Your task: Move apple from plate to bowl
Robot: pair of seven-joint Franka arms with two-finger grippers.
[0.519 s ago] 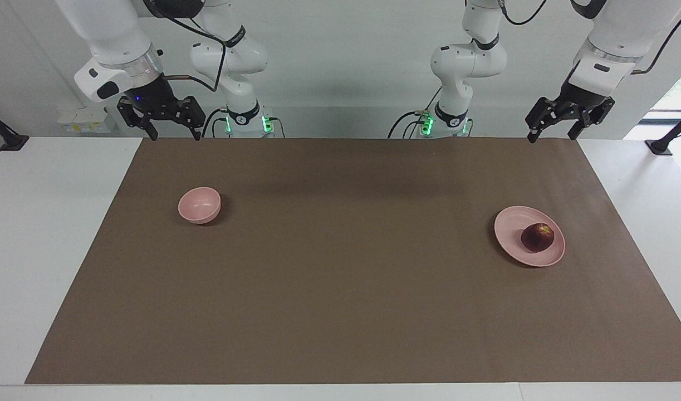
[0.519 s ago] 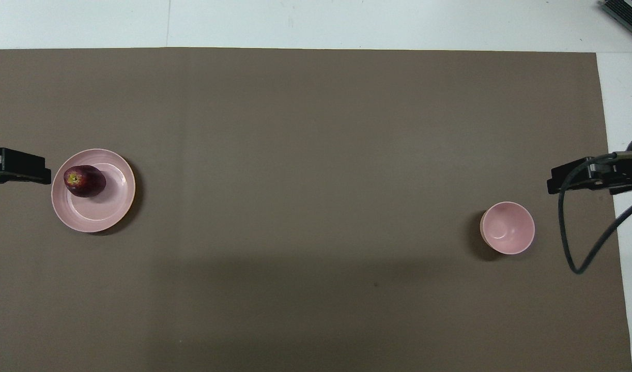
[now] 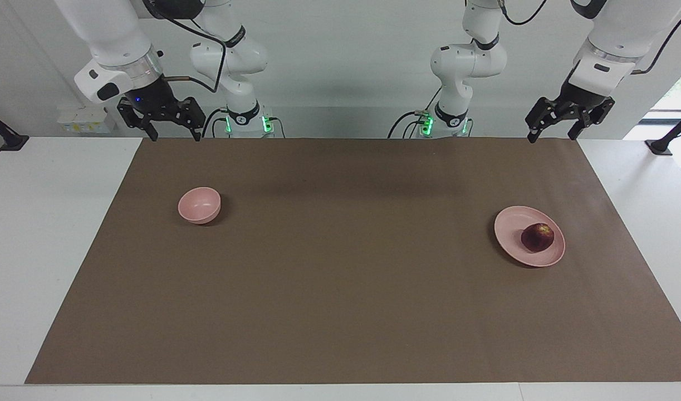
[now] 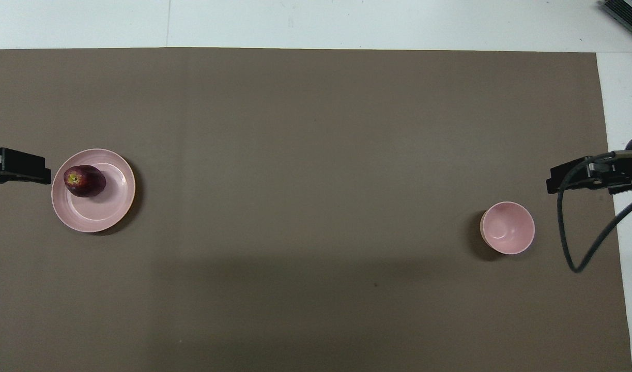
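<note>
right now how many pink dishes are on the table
2. The plate lies toward the left arm's end of the table, with the apple on it. The bowl stands toward the right arm's end. None look hidden.

Dark maroon apple (image 3: 537, 236) with a yellowish patch, on a pale pink plate (image 3: 513, 223) — the bowl (image 3: 199, 205) matches it — all over a plain brown mat (image 3: 340, 289).
</note>
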